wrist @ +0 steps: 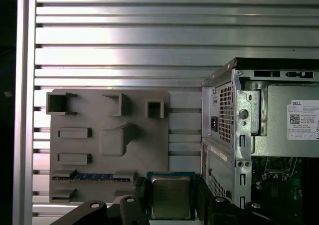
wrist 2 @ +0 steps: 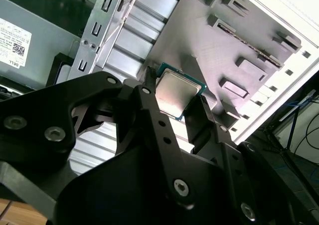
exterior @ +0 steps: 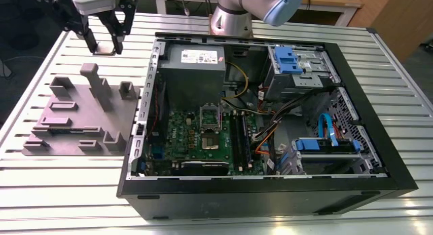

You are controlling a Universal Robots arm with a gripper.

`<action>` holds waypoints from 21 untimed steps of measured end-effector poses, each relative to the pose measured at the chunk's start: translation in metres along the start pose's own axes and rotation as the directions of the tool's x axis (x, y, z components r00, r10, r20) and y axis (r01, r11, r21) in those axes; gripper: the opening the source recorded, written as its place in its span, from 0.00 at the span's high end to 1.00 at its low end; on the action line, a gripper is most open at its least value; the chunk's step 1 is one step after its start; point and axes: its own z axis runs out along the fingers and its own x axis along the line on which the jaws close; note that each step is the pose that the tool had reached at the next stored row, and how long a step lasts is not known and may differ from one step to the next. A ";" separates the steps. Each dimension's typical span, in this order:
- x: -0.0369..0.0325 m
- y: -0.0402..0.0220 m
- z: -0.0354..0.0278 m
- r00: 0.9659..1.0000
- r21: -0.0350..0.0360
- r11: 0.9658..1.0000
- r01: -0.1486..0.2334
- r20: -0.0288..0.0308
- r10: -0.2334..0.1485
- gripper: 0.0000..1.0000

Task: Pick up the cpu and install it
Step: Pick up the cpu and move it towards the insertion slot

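Gripper (wrist: 171, 189) clasps cpu (wrist: 171, 199); seemingly above table (wrist: 124, 35).

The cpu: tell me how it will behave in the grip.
The cpu looks thin, flat and rigid: probably light, unbending. Its shiny metal top suggests slickness, so held by its edges in the gripper it might slip. Flat, so unlikely to roll.

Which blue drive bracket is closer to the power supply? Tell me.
The upper blue bracket in the exterior view, beside the power supply; the lower blue bracket sits farther off.
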 end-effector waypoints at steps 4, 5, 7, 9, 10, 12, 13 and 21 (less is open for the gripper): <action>-0.0007 0.0000 0.0000 1.000 0.000 1.000 0.000 0.000 0.000 0.53; -0.0009 0.0000 0.0000 1.000 0.000 1.000 0.000 0.000 0.000 0.53; -0.0015 0.0000 0.0000 1.000 0.000 1.000 0.000 0.000 0.000 0.53; -0.0022 0.0000 0.0001 1.000 0.000 1.000 0.000 0.000 0.000 0.53; -0.0026 0.0000 0.0000 1.000 0.000 1.000 0.000 0.000 0.000 0.53; -0.0031 0.0000 0.0000 1.000 0.000 1.000 0.000 0.000 0.000 0.53; -0.0036 0.0000 0.0000 1.000 0.000 1.000 0.000 0.000 0.000 0.53; -0.0074 0.0000 0.0000 1.000 0.000 1.000 0.000 0.000 0.000 0.53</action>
